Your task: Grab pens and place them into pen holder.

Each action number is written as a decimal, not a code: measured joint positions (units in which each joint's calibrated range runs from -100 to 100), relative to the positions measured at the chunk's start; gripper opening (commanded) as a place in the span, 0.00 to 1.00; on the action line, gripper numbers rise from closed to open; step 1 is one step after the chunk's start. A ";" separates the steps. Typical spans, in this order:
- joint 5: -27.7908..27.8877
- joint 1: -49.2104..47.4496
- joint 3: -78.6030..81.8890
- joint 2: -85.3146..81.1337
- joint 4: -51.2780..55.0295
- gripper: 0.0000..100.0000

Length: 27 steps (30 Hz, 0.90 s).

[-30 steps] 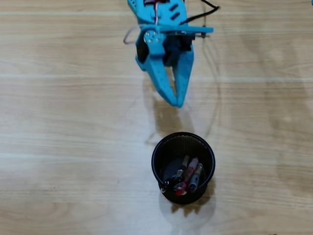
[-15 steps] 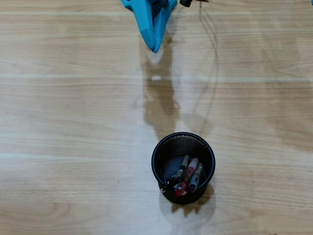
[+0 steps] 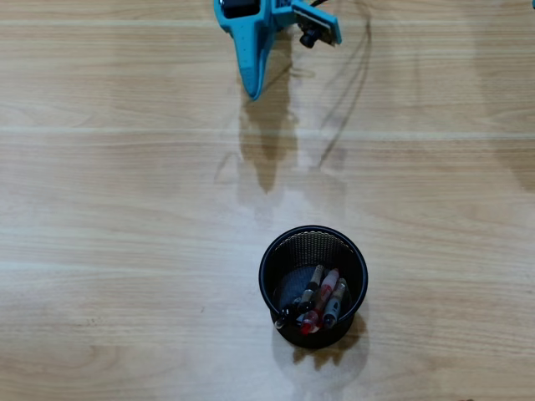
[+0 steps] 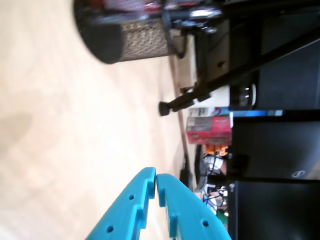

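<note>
The black wire-mesh pen holder (image 3: pixel 313 284) stands on the wooden table in the lower middle of the overhead view, with several pens (image 3: pixel 318 302) inside it, their ends leaning toward its near rim. The wrist view is turned sideways and shows the holder (image 4: pixel 127 35) at the top, with pen ends (image 4: pixel 192 12) sticking out. My blue gripper (image 3: pixel 252 90) is at the top edge of the overhead view, well away from the holder, pointing down the picture. Its two fingers (image 4: pixel 155 178) touch at the tips, shut on nothing.
The table top is bare light wood around the holder. Beyond the table edge the wrist view shows a black stand leg (image 4: pixel 200 92), a red box (image 4: pixel 209 129) and dark computer cases (image 4: pixel 280 205). A thin cable (image 3: pixel 351 75) hangs from the arm.
The gripper has pulled back from just above the holder to the top edge of the overhead view. The pens and holder have not moved.
</note>
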 measured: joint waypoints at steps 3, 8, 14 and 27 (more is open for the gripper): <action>0.05 -0.57 5.86 -4.33 0.00 0.02; 1.56 -0.48 9.14 -9.69 6.21 0.02; 2.96 0.95 9.67 -15.21 22.18 0.02; 5.36 1.14 9.67 -23.53 40.83 0.02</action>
